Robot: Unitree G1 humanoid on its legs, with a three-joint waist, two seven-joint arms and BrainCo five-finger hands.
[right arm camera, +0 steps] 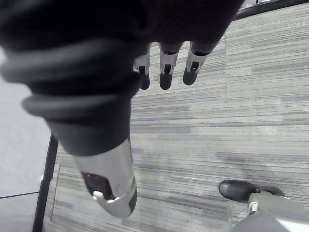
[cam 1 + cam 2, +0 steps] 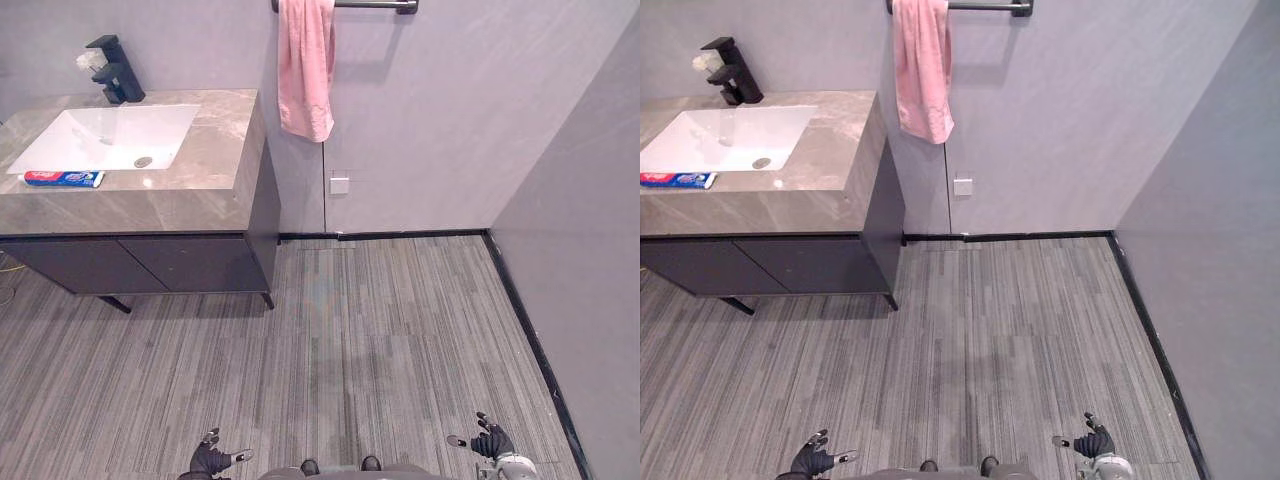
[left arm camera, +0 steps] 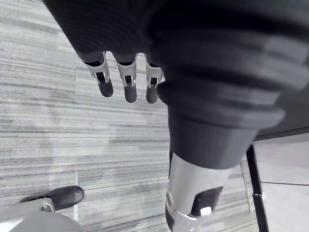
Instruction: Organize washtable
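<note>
A marble-topped washtable (image 2: pixel 205 190) stands at the far left against the wall, with a white sink (image 2: pixel 110 136) and a black faucet (image 2: pixel 114 68). A red, white and blue toothpaste tube (image 2: pixel 63 179) lies flat on the counter at the sink's front edge. A pink towel (image 2: pixel 305 65) hangs from a dark bar beside the table. My left hand (image 2: pixel 211 458) hangs low at the bottom left, fingers (image 3: pixel 128 79) relaxed and empty over the floor. My right hand (image 2: pixel 489 440) hangs at the bottom right, fingers (image 1: pixel 165 67) straight, holding nothing. Both are far from the table.
Dark cabinet doors (image 2: pixel 150 265) sit under the counter on thin legs. Grey striped flooring (image 2: pixel 380 330) spreads between me and the table. A grey wall with a dark skirting (image 2: pixel 530 330) runs along the right. A small white wall plate (image 2: pixel 340 184) sits below the towel.
</note>
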